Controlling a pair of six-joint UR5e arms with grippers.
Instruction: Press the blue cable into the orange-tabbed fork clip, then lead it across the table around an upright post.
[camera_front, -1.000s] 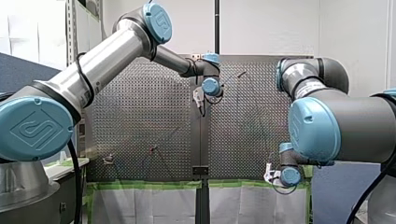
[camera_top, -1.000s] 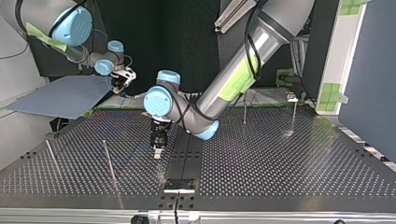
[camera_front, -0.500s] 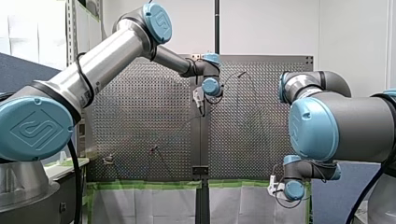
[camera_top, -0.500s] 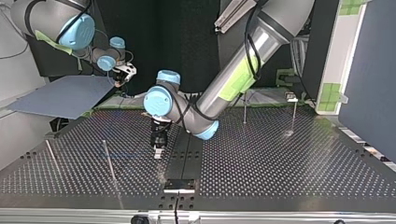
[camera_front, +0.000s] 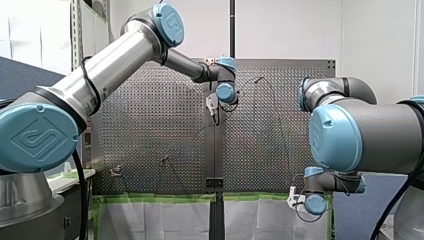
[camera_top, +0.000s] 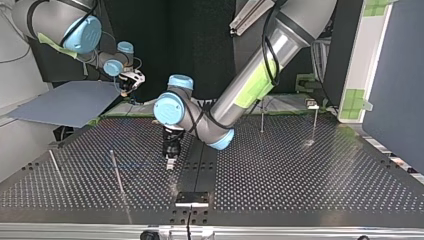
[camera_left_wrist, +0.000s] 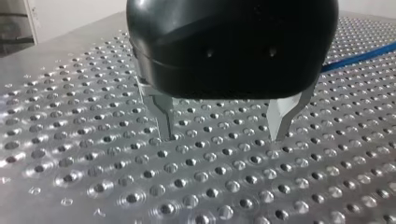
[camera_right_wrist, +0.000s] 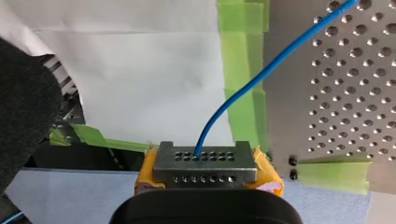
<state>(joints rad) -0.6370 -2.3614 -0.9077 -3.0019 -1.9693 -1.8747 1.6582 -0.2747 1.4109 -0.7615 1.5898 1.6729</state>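
Grip check. My right gripper (camera_right_wrist: 204, 161) is clamped on a grey metal block with holes that the blue cable (camera_right_wrist: 243, 88) comes out of, with yellow pads showing on either side of the pinch. It hangs off the edge of the perforated table (camera_right_wrist: 336, 107), beside green tape (camera_right_wrist: 243, 51). From the block the cable arcs ahead, toward the gripper's 1 o'clock, and onto the table.

My left gripper (camera_left_wrist: 224, 135) stands tips-down at the table surface with its fingers spread wide and nothing between them. The cable passes clear of it at its 2 o'clock.

In the top view a faint blue run lies at 9 o'clock of the left gripper, near a thin upright post (camera_top: 117, 175). Cannot tell whether it touches the post. The orange-tabbed fork clip is not made out in any view.

Handling (judgement):
- The cable is thin and light.
- It is limp over a long run but springy enough to hold its arc.
- The smooth jacket is likely to creep through the pads under a pull.
- Best taken close beside the stretch to be pressed, since a far grip would let it bow away.
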